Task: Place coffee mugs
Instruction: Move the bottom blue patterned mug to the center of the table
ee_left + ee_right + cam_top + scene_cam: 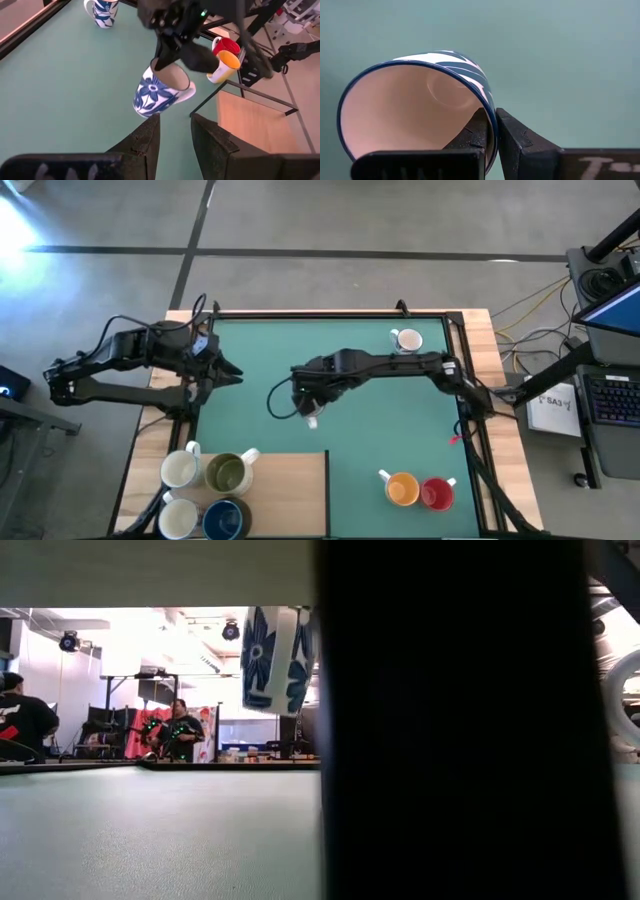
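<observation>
Green mat (370,405) covers the table, w/ a wooden board (285,490) at its near-left corner. R gripper (311,412) hangs over mat centre, jaws pinched tight on the rim of a white mug w/ blue flower print (160,92), held tilted, clear of the mat. L gripper (232,372) waits at the left edge, jaws narrowly apart, holding nothing. On the board: two white mugs (180,468), olive mug (228,472), dark blue mug (224,518). Orange mug (402,488) touching red mug (437,494) near-right. Another flower-print mug (407,340) far-right.
</observation>
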`<state>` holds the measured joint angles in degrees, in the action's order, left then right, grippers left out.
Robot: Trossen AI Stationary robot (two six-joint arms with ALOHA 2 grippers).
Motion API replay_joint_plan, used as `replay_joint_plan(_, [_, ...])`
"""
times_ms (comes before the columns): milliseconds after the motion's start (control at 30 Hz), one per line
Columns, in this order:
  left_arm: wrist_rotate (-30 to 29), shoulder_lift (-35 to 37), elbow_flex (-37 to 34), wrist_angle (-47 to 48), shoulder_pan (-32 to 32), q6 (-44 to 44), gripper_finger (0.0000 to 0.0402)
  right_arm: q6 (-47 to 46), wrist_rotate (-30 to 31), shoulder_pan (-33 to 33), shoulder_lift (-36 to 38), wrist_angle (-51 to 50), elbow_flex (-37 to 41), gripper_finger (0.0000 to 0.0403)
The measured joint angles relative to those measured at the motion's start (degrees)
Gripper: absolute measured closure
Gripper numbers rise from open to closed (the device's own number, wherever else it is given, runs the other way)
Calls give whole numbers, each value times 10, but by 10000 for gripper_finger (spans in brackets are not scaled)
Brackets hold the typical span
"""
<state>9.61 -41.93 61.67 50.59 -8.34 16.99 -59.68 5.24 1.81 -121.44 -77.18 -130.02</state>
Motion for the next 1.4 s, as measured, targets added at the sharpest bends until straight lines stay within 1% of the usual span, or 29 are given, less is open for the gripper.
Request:
replay_joint_plan(133, [0, -3, 0, 0, 0, -5, 310, 26, -31, -7, -36, 3, 0, 390])
replay_joint_plan(267, [0, -4, 0, 0, 0, -14, 310, 35, -38, -9, -62, 18, -2, 390])
replay_joint_plan(500, [0, -3, 0, 0, 0, -15, 310, 50, -52, -10, -82, 35, -3, 390])
replay_joint_plan(600, [0, -4, 0, 0, 0, -15, 310, 68, -52, -10, -82, 64, -3, 389])
replay_joint_plan(700, [0, -4, 0, 0, 0, -15, 310, 73, -53, -10, -82, 76, -3, 377])
replay_joint_plan(767, [0, -3, 0, 1, 0, -15, 310, 72, -53, -10, -82, 93, -3, 360])
replay_joint_plan(900, [0, -3, -1, 2, 0, -18, 310, 64, -52, -13, -82, 92, -3, 326])
replay_joint_plan(1000, [0, -3, -2, 6, 0, -27, 310, 54, -52, -14, -82, 93, -3, 310])
replay_joint_plan(1100, [0, -3, -2, 9, 0, -30, 310, 47, -51, -14, -82, 96, -3, 302])
replay_joint_plan(1233, [0, -3, -2, 9, 0, -30, 310, 42, -51, -14, -82, 98, -3, 302])
replay_joint_plan(1400, [0, -1, -2, 11, 0, -30, 310, 42, -52, -14, -62, 93, -3, 302])
